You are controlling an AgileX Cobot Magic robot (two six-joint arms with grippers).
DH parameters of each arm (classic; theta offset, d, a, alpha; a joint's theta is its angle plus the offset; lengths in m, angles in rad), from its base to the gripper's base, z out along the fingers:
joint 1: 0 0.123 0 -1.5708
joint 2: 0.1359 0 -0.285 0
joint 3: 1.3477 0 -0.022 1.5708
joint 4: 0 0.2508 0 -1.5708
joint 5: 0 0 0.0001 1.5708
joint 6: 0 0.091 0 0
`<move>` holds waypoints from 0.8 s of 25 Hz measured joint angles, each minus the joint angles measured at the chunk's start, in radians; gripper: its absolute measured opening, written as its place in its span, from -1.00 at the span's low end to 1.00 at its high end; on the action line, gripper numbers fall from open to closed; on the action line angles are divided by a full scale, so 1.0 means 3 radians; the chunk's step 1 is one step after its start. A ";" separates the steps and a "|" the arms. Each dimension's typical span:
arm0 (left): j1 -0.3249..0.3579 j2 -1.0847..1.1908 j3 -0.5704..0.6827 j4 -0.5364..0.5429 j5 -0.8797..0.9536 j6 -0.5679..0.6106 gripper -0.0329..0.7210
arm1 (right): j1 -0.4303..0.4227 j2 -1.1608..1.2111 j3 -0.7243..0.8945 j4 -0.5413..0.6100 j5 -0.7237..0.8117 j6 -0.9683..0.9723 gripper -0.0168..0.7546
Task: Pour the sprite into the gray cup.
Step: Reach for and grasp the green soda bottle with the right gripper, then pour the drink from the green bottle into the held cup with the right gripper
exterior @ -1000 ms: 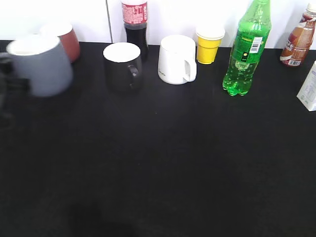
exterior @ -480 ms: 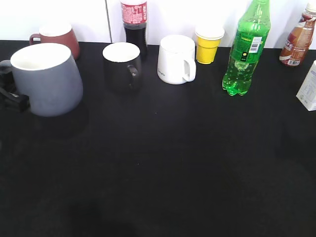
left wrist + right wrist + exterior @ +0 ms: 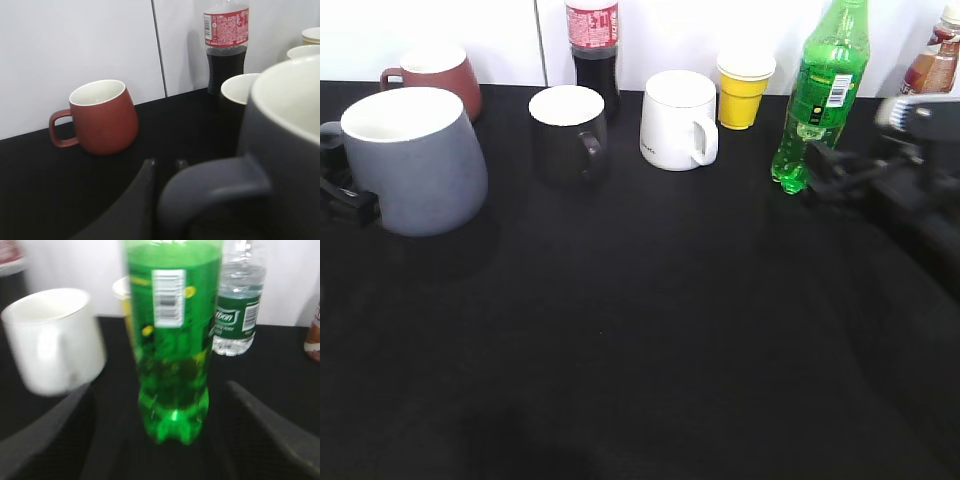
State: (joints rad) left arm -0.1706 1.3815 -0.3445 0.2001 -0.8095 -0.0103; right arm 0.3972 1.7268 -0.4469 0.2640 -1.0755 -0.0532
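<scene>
The gray cup (image 3: 415,160) is held up over the table's left, tilted slightly. My left gripper (image 3: 342,198) is shut on its loop handle. In the left wrist view the cup (image 3: 287,145) fills the right side, with the gripper's fingers (image 3: 165,164) round its handle. The sprite (image 3: 820,95) stands upright at the back right. My right gripper (image 3: 823,183) is open at the bottle's base, blurred by motion. In the right wrist view the sprite (image 3: 172,335) stands between the two open fingers (image 3: 159,387), not gripped.
Along the back stand a maroon mug (image 3: 442,75), a cola bottle (image 3: 593,50), a black mug (image 3: 570,130), a white mug (image 3: 678,120), a yellow cup (image 3: 743,92) and a brown bottle (image 3: 932,65). A small clear bottle (image 3: 240,310) stands behind the sprite.
The gray cup came in from the left in my left gripper, then stayed still. My right arm entered from the right and put its open fingers round the sprite's base.
</scene>
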 joint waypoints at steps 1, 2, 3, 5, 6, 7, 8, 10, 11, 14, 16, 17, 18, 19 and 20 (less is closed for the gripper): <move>0.0000 0.0000 0.0000 0.0000 0.0000 0.0000 -0.75 | 0.0000 0.0133 -0.0141 0.0017 -0.0017 0.0014 0.62; 0.0000 0.0000 0.0000 0.0000 0.0000 0.0000 -0.75 | 0.0003 0.0259 -0.0281 0.0039 -0.0008 0.0014 0.71; 0.0000 0.0000 0.0000 0.0000 0.0000 0.0000 -0.75 | 0.0003 0.0355 -0.0426 0.0102 0.0016 0.0014 0.77; 0.0000 0.0000 0.0000 0.0000 0.0000 0.0000 -0.75 | 0.0003 0.0513 -0.0711 0.0248 0.0095 -0.0045 0.79; 0.0000 0.0000 0.0000 0.0000 0.0000 0.0000 -0.75 | 0.0003 0.0586 -0.0831 0.0349 0.0128 -0.0086 0.79; 0.0000 0.0000 0.0000 0.0000 0.0000 -0.0003 -0.75 | 0.0000 0.0666 -0.0939 0.0428 0.0155 -0.0127 0.79; 0.0000 0.0000 0.0000 0.0000 0.0000 -0.0003 -0.75 | 0.0000 0.0751 -0.1067 0.0449 0.0169 -0.0168 0.79; 0.0000 0.0038 0.0000 0.0000 0.0000 -0.0003 -0.75 | 0.0000 0.0961 -0.1306 0.0473 0.0184 -0.0195 0.78; 0.0000 0.0074 0.0000 0.0000 0.0000 -0.0003 -0.75 | 0.0000 0.1058 -0.1413 0.0481 0.0184 -0.0199 0.77; 0.0000 0.0113 0.0000 0.0000 -0.0116 -0.0006 -0.75 | 0.0000 0.1222 -0.1535 0.0495 0.0174 -0.0215 0.49; 0.0000 0.0112 0.0000 0.0000 -0.0133 -0.0006 -0.75 | 0.0000 0.1262 -0.1543 0.0494 0.0104 -0.0266 0.27; 0.0000 0.0112 0.0000 0.0000 -0.0136 -0.0006 -0.75 | 0.0000 0.1262 -0.1543 0.0494 0.0098 -0.0301 0.26; 0.0000 0.0112 0.0000 0.0003 -0.0136 -0.0006 -0.75 | 0.0000 0.1255 -0.1543 0.0487 0.0098 -0.0332 0.26; 0.0000 0.0112 0.0000 0.0003 -0.0139 -0.0009 -0.75 | 0.0000 0.1186 -0.1507 0.0479 0.0157 -0.0349 0.23; 0.0000 0.0112 0.0000 0.0003 -0.0139 -0.0009 -0.75 | 0.0000 0.1054 -0.1416 0.0412 0.0234 -0.0358 0.19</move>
State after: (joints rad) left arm -0.1706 1.4152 -0.3445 0.2009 -0.8513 -0.0130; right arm 0.3973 2.0431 -0.8717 0.3875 -1.0053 -0.1606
